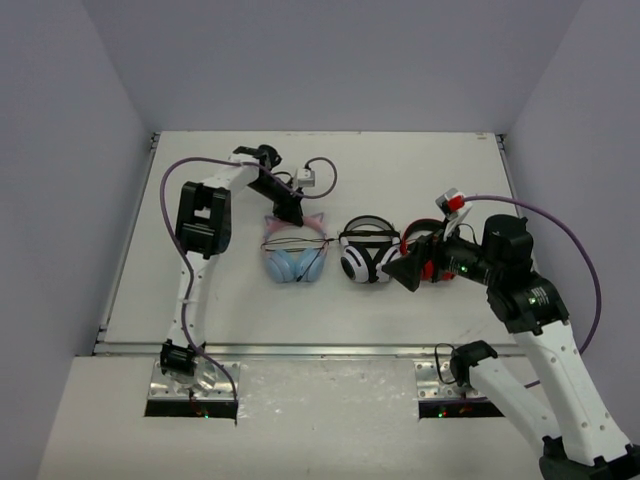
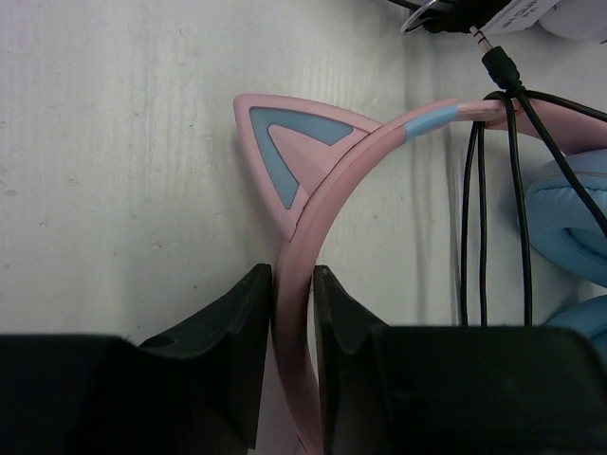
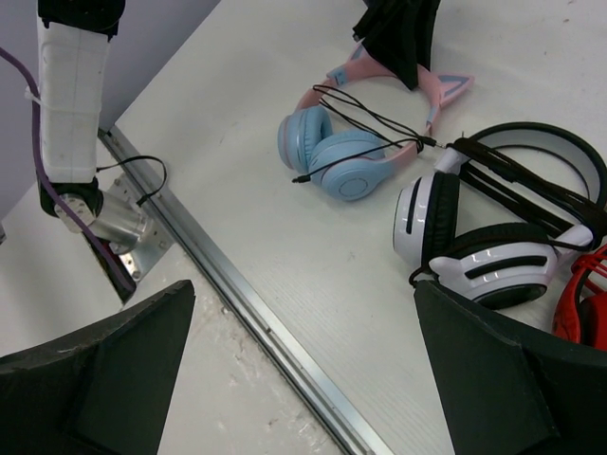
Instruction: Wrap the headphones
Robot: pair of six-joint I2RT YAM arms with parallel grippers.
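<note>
The headphones [image 1: 295,262] lie left of the table's middle, with light-blue ear cups [image 3: 341,163], a pink headband [image 2: 332,185] and cat ears [image 2: 282,152]. Their thin black cable [image 2: 474,218] loops across the headband and the cups [image 3: 372,131], and its plug [image 2: 499,64] lies loose by the band. My left gripper [image 1: 290,208] is shut on the headband next to one cat ear, with the band pinched between its jaws [image 2: 292,277]. My right gripper [image 1: 408,270] is open and empty, hovering high above the table, to the right of the headphones.
A white-and-black pair [image 1: 365,255] lies right beside the headphones and also shows in the right wrist view [image 3: 493,227]. A red-and-black pair [image 3: 583,303] lies further right, under my right gripper. A small white camera sits on my left wrist. A metal rail [image 3: 247,303] edges the table front.
</note>
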